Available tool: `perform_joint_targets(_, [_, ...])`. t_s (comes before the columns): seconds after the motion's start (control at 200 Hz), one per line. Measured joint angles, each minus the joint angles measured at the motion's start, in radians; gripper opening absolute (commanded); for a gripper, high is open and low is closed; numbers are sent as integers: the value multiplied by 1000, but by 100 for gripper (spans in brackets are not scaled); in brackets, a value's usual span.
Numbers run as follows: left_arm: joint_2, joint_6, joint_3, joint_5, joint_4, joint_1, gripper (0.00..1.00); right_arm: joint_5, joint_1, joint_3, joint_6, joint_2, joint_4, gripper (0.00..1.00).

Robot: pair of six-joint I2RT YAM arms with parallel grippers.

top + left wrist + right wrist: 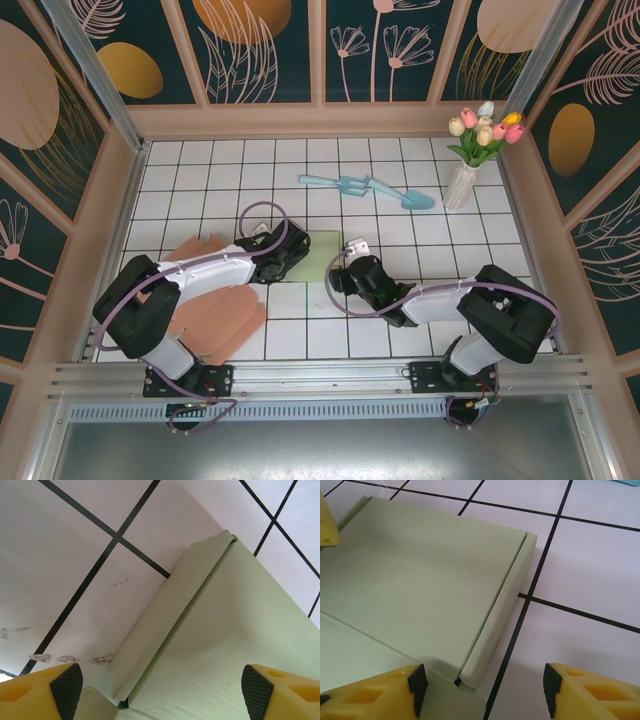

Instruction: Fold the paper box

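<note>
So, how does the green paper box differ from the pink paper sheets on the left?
The green paper box is pale green, the pink paper sheets salmon. The box lies between the left pincer and right pincer; the sheets lie farther left. The box has edge flaps folded up; the sheets look flat. Both rest on the tiled table.

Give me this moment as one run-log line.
paper box: flat on table | left gripper: open above left flap | right gripper: open, straddling right flap | held: nothing
</note>
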Motion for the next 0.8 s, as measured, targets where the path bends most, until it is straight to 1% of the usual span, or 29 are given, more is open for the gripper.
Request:
perform_joint_targets(0.34, [0,-59,-60,74,42,0,81,-7,0,-11,0,0,21,66])
perform_joint_targets(0.5, [0,-63,-60,72,62,0,77,-11,0,-19,0,0,33,66])
perform_joint_targets(0.801, [0,-63,-61,47,64,0,75,-11,0,-24,0,0,40,65])
